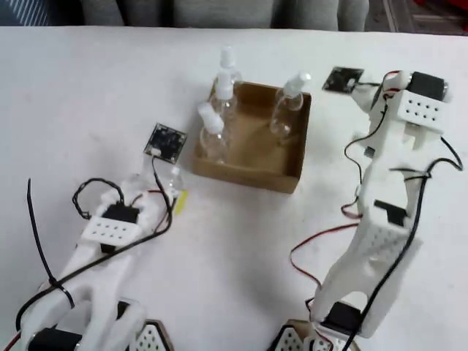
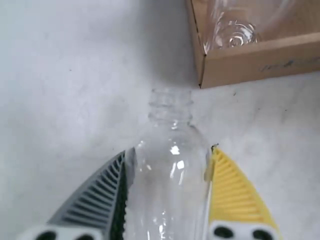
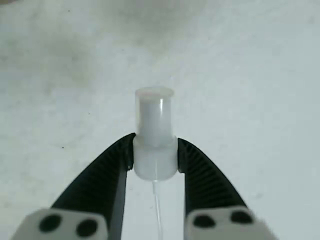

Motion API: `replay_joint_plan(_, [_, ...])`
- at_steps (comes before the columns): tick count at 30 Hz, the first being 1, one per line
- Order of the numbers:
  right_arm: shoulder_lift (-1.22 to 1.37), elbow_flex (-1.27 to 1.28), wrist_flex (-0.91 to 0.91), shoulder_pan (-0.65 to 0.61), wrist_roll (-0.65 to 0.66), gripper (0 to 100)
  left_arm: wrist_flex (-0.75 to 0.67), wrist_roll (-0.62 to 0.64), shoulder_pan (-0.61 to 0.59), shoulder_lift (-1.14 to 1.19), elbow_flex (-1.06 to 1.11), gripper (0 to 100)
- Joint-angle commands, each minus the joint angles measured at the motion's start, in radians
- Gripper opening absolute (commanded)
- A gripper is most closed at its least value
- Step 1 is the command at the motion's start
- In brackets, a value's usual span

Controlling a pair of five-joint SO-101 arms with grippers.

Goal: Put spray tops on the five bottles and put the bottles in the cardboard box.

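White table [image 1: 88, 95], cardboard box [image 1: 245, 172] mid-table, grey seating [image 1: 219, 11] behind

White table [image 1: 73, 95], grey seating [image 1: 219, 11] — far edge

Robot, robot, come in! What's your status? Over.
Left end effector shut on uncapped bottle. Right end effector shut on spray top. Top not yet on. Box corner near bottle neck, not touching.

White table [image 1: 88, 95] carried the cardboard box [image 1: 252, 172] (open top up), which lay just ahead of the left gripper [image 1: 174, 191].
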Motion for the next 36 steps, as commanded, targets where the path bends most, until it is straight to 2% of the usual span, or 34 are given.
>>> replay_joint_plan(1, [-0.219,0.1,0.031,0.024,-0.227,1.6,-0.028,-0.005,-0.002,-0.041,-0.005,2])
replay_joint_plan(6, [-0.361,0.265,0.031,0.028,-0.615,1.6,-0.028,-0.003,0.021,-0.048,-0.008,2])
replay_joint_plan(8, [-0.403,0.342,0.031,0.025,-0.717,1.6,-0.015,-0.003,0.025,-0.096,-0.006,2])
replay_joint_plan(10, [-0.443,0.427,0.03,0.015,-0.766,1.6,0.049,-0.003,0.027,-0.186,-0.006,2])
replay_joint_plan(16, [-0.57,0.578,0.018,-0.042,-0.786,1.6,0.262,-0.002,0.07,-0.547,0.0,2])
replay_joint_plan(21, [-0.697,0.582,-0.065,-0.087,-1.0,1.6,0.315,-0.002,0.114,-0.794,-0.006,2])
replay_joint_plan(24, [-0.762,0.585,-0.142,-0.125,-1.146,1.9,0.308,-0.002,0.139,-0.889,-0.006,2])
replay_joint_plan(27, [-0.785,0.586,-0.209,-0.166,-1.212,2.0,0.304,0.026,0.16,-0.941,-0.003,2])
replay_joint_plan(29, [-0.782,0.606,-0.222,-0.206,-1.212,2.1,0.261,0.126,0.16,-0.955,0.018,2])
replay_joint_plan(33, [-0.782,0.769,-0.3,-0.286,-1.211,1.7,0.084,0.368,0.166,-0.96,0.146,2])
replay_joint_plan(36, [-0.817,0.864,-0.417,-0.318,-1.214,1.7,-0.037,0.437,0.168,-0.96,0.227,2])
